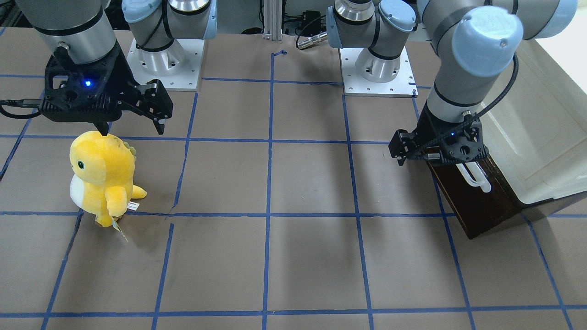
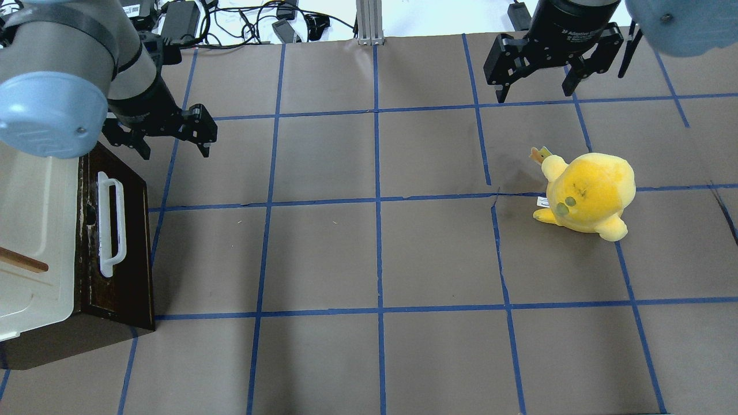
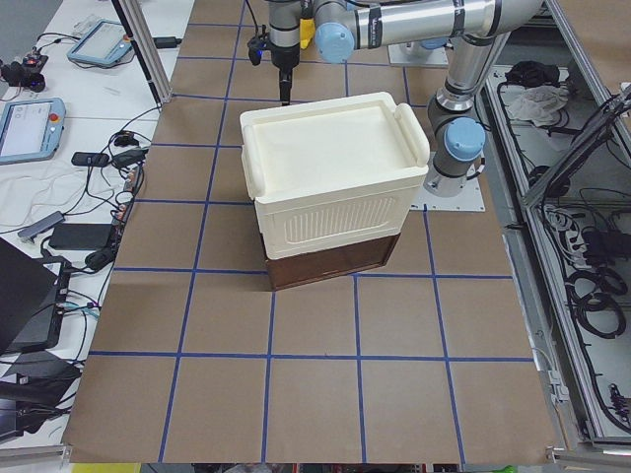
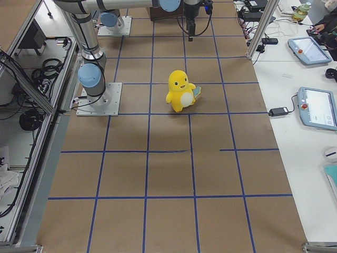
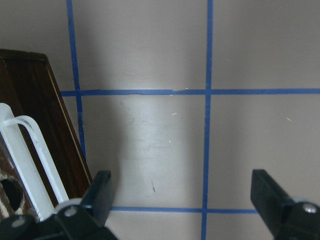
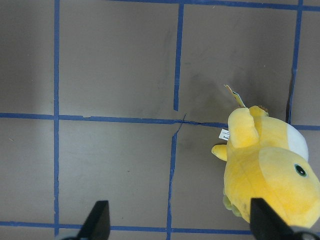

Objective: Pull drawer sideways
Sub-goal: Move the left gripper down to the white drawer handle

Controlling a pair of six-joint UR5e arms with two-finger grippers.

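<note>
Your front view blocks it; wrist view shows the drawer (image 5: 30,95) handle (image 5: 22,165) end just beside the left hand (image 5: 182,187), released wide.

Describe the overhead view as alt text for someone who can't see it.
The left gripper hangs open by one end of a dark drawer with a white handle, under a cream box. The right gripper hangs open near a yellow plush toy.
</note>
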